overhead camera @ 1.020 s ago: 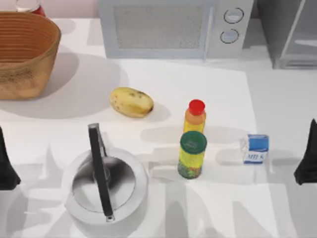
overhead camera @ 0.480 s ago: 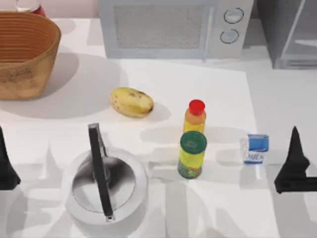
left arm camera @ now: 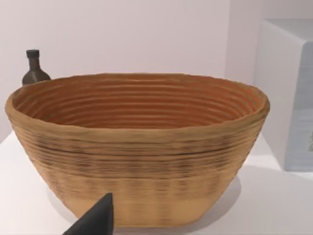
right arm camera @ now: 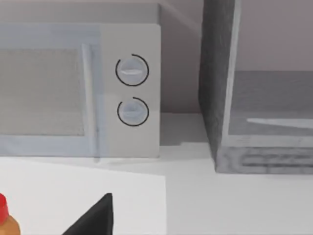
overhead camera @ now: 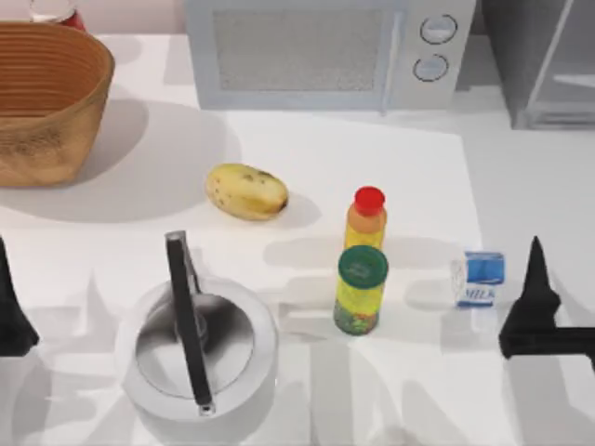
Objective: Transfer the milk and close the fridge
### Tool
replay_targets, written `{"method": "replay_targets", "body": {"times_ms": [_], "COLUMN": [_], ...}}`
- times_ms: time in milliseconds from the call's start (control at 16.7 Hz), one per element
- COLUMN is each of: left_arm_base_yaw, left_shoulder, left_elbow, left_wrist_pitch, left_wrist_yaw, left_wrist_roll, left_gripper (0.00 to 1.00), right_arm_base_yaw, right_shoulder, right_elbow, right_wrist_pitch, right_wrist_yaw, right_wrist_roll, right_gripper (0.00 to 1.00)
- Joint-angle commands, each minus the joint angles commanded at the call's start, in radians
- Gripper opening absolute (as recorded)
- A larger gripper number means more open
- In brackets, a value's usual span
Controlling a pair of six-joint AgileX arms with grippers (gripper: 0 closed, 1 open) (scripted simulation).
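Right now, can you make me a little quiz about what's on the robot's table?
1. True or false: the milk stands inside the fridge.
2. Which cap is on the bottle nearest the milk: A red, B green, C blue?
3. Fill in: the right gripper is beside the ____.

Key: 1 false, it stands on the table. 2 B, the green-capped bottle. 3 milk. The left gripper sits parked at the table's left edge.
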Motion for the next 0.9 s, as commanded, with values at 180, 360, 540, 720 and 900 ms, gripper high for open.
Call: {"method": "replay_targets", "body": {"times_ms": [180,360,540,720,900], "left_arm_base_yaw": [0.0,0.0,0.0,0.0,0.0], "left_shoulder": [0.0,0.0,0.0,0.0,0.0], "left_elbow": [0.0,0.0,0.0,0.0,0.0], "left_wrist_pitch": [0.0,0.0,0.0,0.0,0.0], "left_wrist_yaw": [0.0,0.0,0.0,0.0,0.0], "left_wrist_roll": [0.0,0.0,0.0,0.0,0.0], "left_gripper": [1.0,1.0,1.0,1.0,1.0], "right_arm_base_yaw": [-0.007,-0.014,-0.023,-0.03,-0.036], "right_shoulder": [0.178,0.389,0.607,0.808,0.964], "right_elbow": [0.026,0.057,0.089,0.119,0.142], "right_wrist_pitch": [0.105,0.231,0.361,0.48,0.572], "right_wrist_yaw": [-0.005,-0.011,-0.017,-0.022,-0.026], "right_wrist_roll": [0.037,0.081,0.127,0.169,0.201], "right_gripper": [1.0,1.0,1.0,1.0,1.0]}}
